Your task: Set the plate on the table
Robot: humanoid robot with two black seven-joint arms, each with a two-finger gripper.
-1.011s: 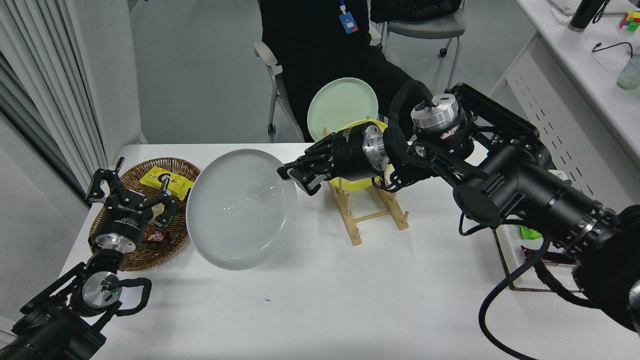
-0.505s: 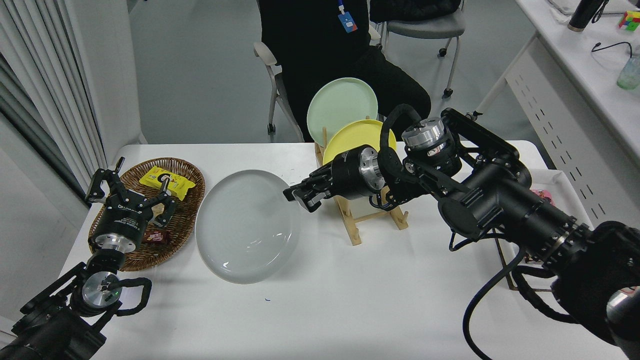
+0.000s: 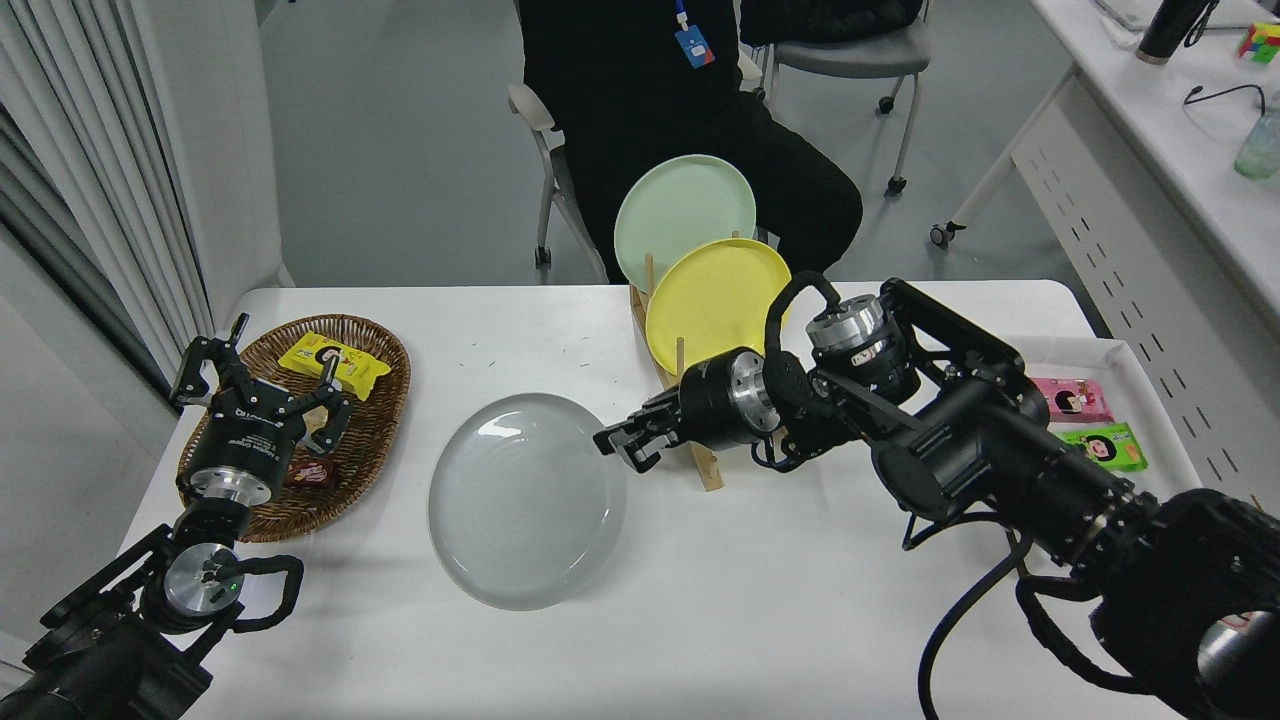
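Note:
The pale grey plate (image 3: 525,500) lies almost flat, low at the middle of the white table (image 3: 700,620); I cannot tell if it rests on it. My right gripper (image 3: 617,446) reaches in from the right and is shut on the plate's upper right rim. My left gripper (image 3: 265,385) is parked at the lower left, open and empty, over the wicker basket.
A wooden rack (image 3: 705,465) just behind the right gripper holds a yellow plate (image 3: 715,300) and a mint green plate (image 3: 685,210) upright. A wicker basket (image 3: 385,400) with snacks stands at left. A tray (image 3: 1150,395) with snack packs is at right. A person in black (image 3: 640,90) sits at the far side.
My right gripper has moved down and toward the camera with the grey plate, which has kept nearly the same tilt. The left arm has not moved.

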